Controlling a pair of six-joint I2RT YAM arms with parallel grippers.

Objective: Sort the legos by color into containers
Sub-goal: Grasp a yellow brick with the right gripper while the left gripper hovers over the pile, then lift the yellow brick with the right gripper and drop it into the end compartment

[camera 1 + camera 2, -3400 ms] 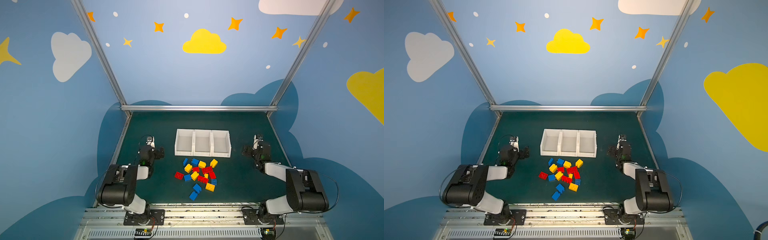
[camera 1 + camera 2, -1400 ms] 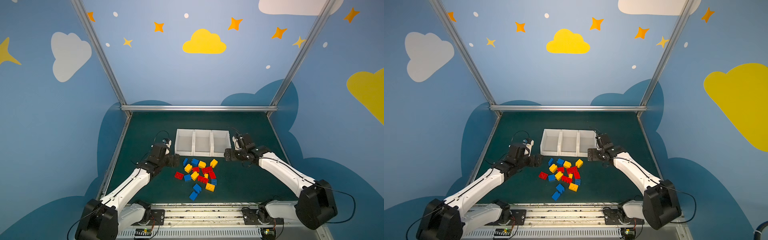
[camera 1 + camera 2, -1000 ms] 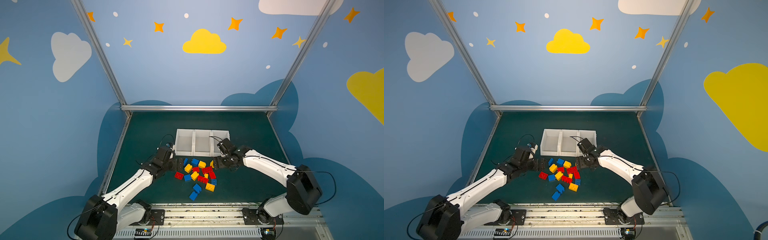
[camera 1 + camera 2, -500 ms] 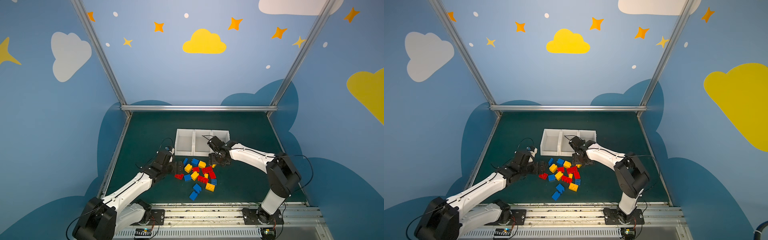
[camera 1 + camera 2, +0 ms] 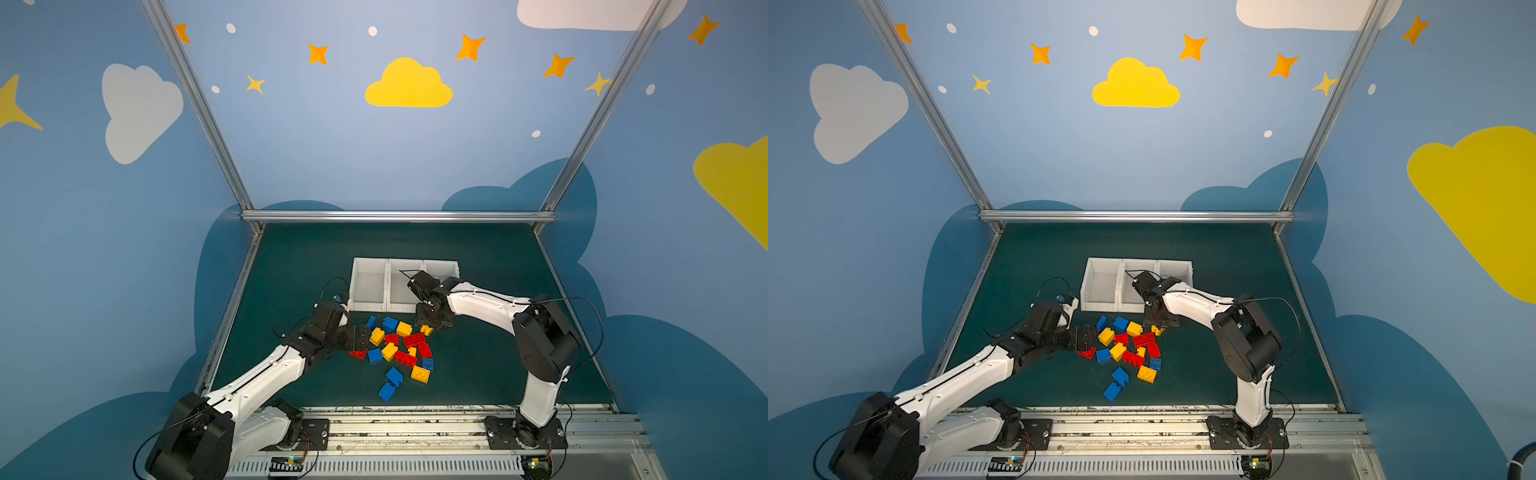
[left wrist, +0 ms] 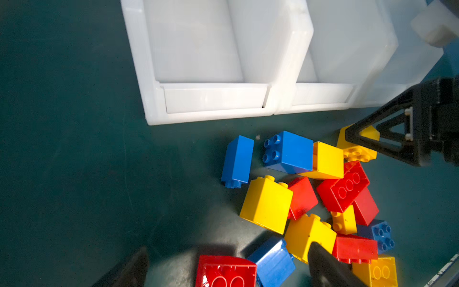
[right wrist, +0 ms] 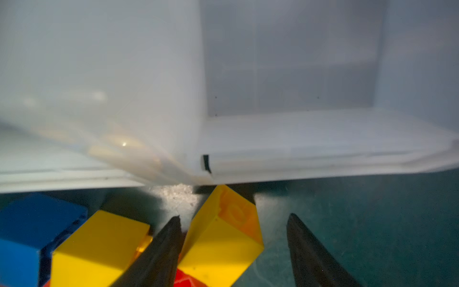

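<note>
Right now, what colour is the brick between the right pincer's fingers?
Yellow. That brick shows best in the right wrist view.

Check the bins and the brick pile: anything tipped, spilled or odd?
Nothing stands out. The bins sit upright in a straight row, nothing visible inside. The legos lie jumbled on the mat before them. The right gripper straddles a yellow brick, jaws open.

Left hand (image 5: 358,338) spread wide; right hand (image 7: 234,221) half-spread.

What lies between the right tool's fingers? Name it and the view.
A yellow lego stands inside the right tool, close against one finger, clear of the other; the right wrist view shows it.
</note>
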